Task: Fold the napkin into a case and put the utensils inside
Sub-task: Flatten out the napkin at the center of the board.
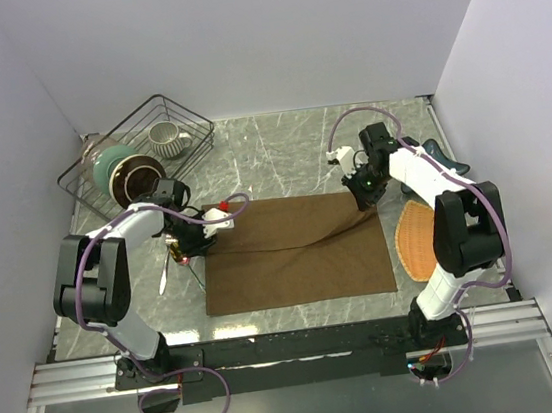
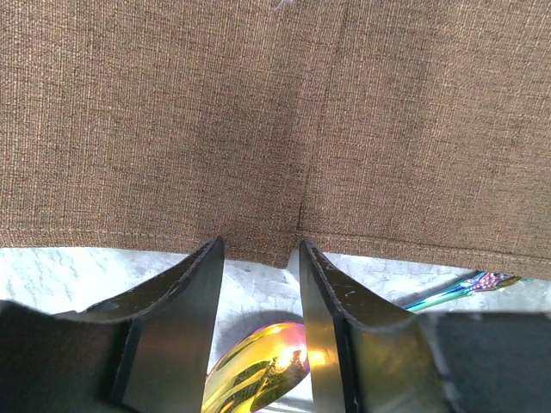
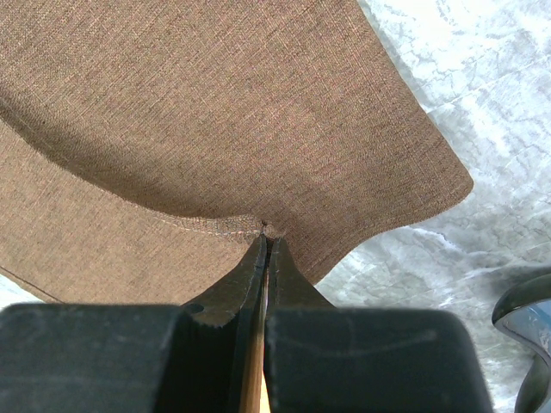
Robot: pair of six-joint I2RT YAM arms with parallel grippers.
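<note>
The dark-brown napkin (image 1: 297,254) lies partly folded on the marble table. My right gripper (image 1: 364,199) is shut on the edge of its folded-over layer near the right side and holds that edge lifted, so the cloth bends under it; the right wrist view shows the jaws pressed together on the hemmed edge (image 3: 267,234) of the napkin (image 3: 215,112). My left gripper (image 1: 198,244) is open at the napkin's left edge (image 2: 258,129), with its fingers (image 2: 185,292) apart on either side of the spoon's gold bowl (image 2: 258,370). A second iridescent utensil handle (image 2: 465,286) lies to the right. The utensils (image 1: 167,265) lie left of the napkin.
A black wire basket (image 1: 138,148) at the back left holds a mug (image 1: 167,137) and bowls (image 1: 126,174). An orange-tan woven mat (image 1: 416,240) lies right of the napkin. A dark blue-grey object (image 1: 448,157) sits at the right wall and shows in the right wrist view (image 3: 525,318).
</note>
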